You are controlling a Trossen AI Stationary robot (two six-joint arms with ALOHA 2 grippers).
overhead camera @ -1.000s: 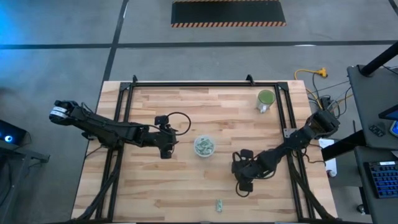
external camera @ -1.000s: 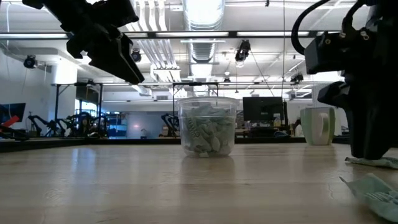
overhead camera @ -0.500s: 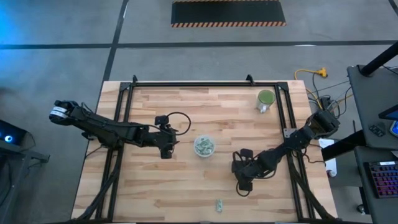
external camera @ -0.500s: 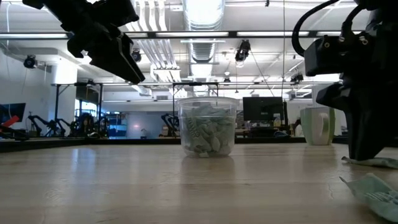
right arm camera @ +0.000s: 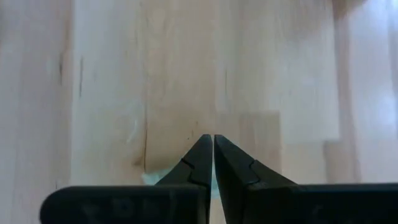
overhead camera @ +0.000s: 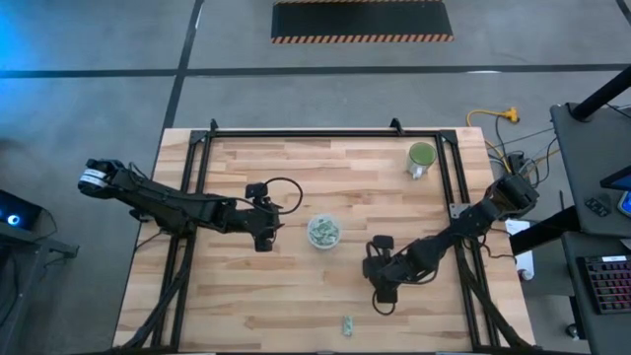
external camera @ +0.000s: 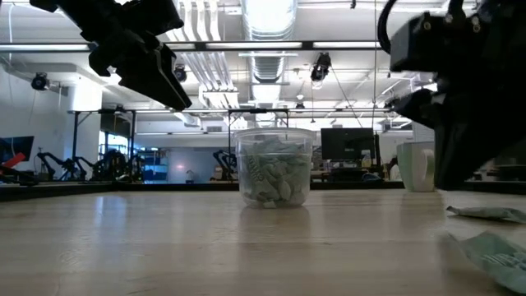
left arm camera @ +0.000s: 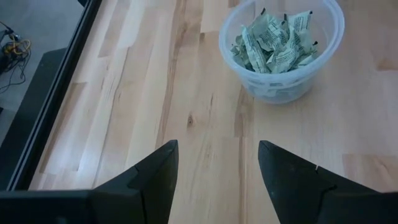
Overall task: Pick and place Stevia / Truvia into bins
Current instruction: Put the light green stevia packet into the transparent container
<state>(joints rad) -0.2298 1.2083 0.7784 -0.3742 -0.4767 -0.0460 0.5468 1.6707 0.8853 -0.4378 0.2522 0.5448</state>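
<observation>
From above, the clear cup [overhead camera: 323, 232] sits in the middle of the bench [overhead camera: 296, 296], full of green and white packets [overhead camera: 323, 231]. The right pincer [overhead camera: 383, 296] is near the cup, toward the front edge. One loose packet [overhead camera: 347, 323] lies farther out from the cup, near that edge. The left pincer [overhead camera: 264, 240] waits on the cup's other side.

From bench height, two packets [external camera: 493, 251] lie flat on the wood, well apart from the cup [external camera: 274, 167].

The left wrist view shows its fingers [left arm camera: 152, 180] spread wide with nothing between them, and the cup [left arm camera: 281, 46] ahead.

The right wrist view shows the tips [right arm camera: 200, 163] clenched together, with a bit of pale green [right arm camera: 153, 178] peeking beside them. I cannot tell if it is truly held. The paper is thin, so it could slip out or miss the cup if only a corner is pinched.
</observation>
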